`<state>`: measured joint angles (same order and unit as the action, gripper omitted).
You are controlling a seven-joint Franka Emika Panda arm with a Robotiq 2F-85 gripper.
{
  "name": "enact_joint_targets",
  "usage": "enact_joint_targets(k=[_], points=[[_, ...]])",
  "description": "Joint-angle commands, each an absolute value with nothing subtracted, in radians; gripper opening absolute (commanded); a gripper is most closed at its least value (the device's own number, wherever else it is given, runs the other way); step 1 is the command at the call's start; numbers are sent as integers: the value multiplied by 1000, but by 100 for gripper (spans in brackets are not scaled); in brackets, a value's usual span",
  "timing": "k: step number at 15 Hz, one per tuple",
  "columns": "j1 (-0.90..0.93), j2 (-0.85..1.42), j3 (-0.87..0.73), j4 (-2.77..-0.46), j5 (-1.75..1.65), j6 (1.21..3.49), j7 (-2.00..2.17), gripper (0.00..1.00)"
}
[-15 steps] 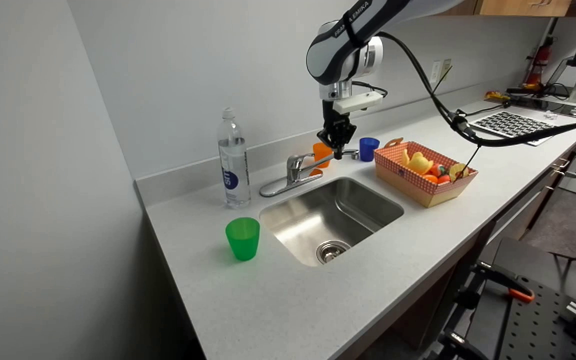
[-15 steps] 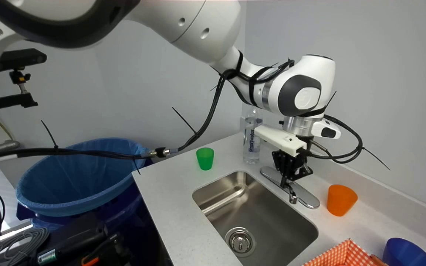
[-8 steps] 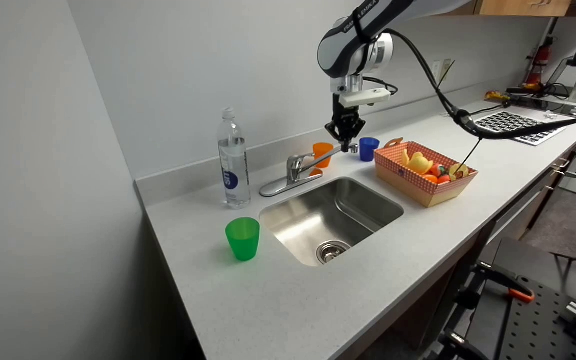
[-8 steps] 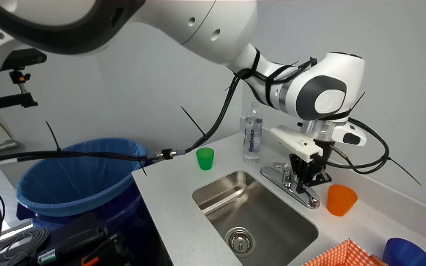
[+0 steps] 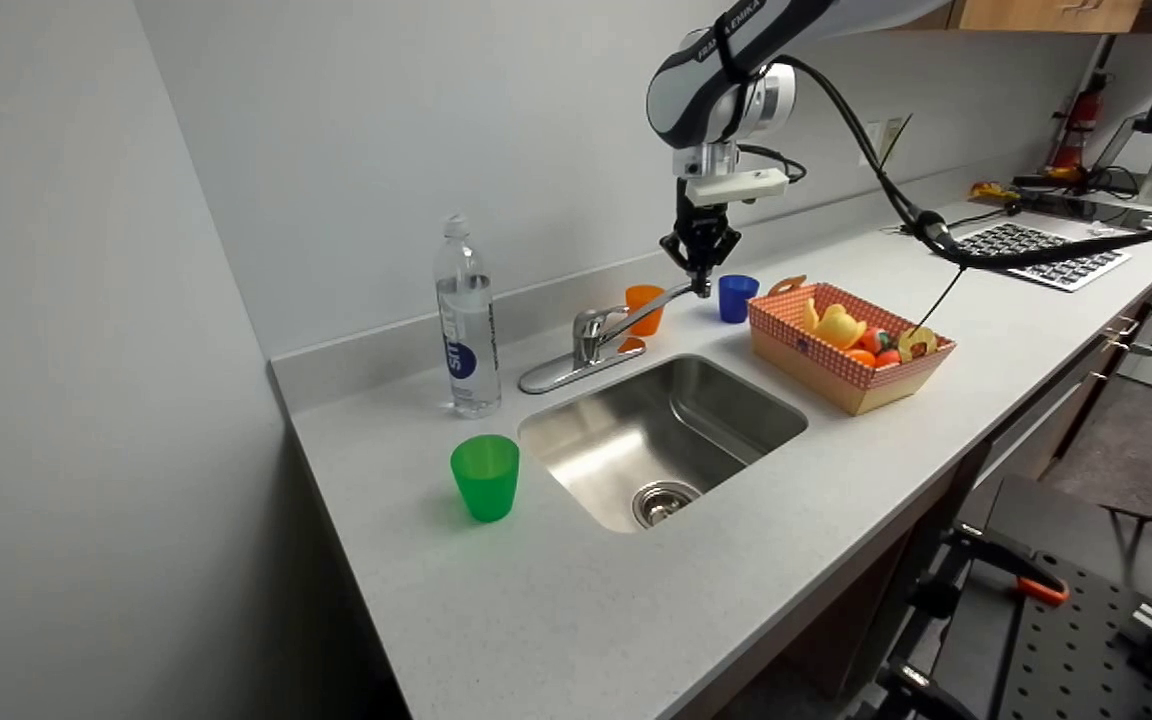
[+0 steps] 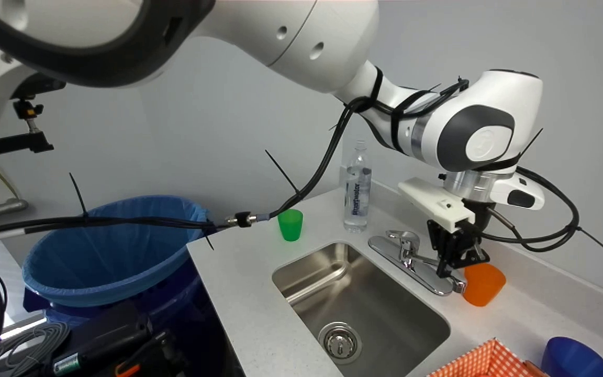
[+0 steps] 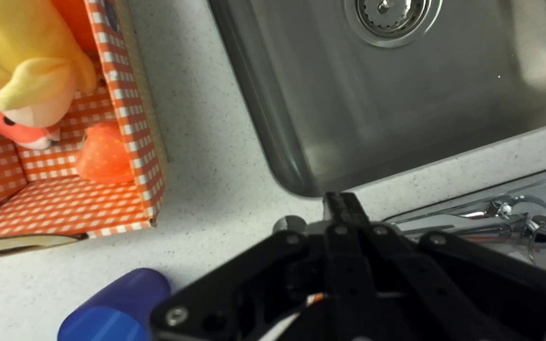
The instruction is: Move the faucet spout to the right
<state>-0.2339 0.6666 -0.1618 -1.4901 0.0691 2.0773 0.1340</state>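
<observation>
The faucet spout (image 5: pixel 652 306) is a slim chrome tube rising from its chrome base (image 5: pixel 558 374) behind the sink. In an exterior view its tip (image 6: pixel 459 285) shows just past my fingers, in front of the orange cup. My gripper (image 5: pixel 701 288) points down at the spout's outer end; it shows in an exterior view (image 6: pixel 443 271) too. In the wrist view the gripper (image 7: pixel 346 206) has its fingertips together with nothing seen between them. The spout tip (image 7: pixel 289 223) pokes out beside the fingers there, and the fingers hide part of the tube. They appear to press against its side.
The orange cup (image 6: pixel 483 284) stands close behind the spout tip. A blue cup (image 5: pixel 737 299) and a checked basket of toys (image 5: pixel 806 370) are beyond it. A water bottle (image 5: pixel 469 345) and green cup (image 5: pixel 485 478) stand across the sink (image 6: pixel 364 314). The wall is behind.
My gripper has moved toward the orange cup and the back wall, rightward in both exterior views. The spout has swung the same way with it. The cups, bottle and basket have stayed put.
</observation>
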Motion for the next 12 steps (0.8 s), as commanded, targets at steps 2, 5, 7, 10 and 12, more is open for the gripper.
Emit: enact_joint_targets(k=[2, 5, 7, 10, 12], points=[[-238, 640, -141, -1411, 99, 2049, 128, 0], [-232, 617, -124, -1380, 114, 2055, 122, 0], [-226, 603, -116, -1366, 119, 2047, 127, 3], [-221, 606, -122, -1378, 104, 2072, 129, 3], [-221, 605, -121, -1378, 104, 2072, 128, 3]])
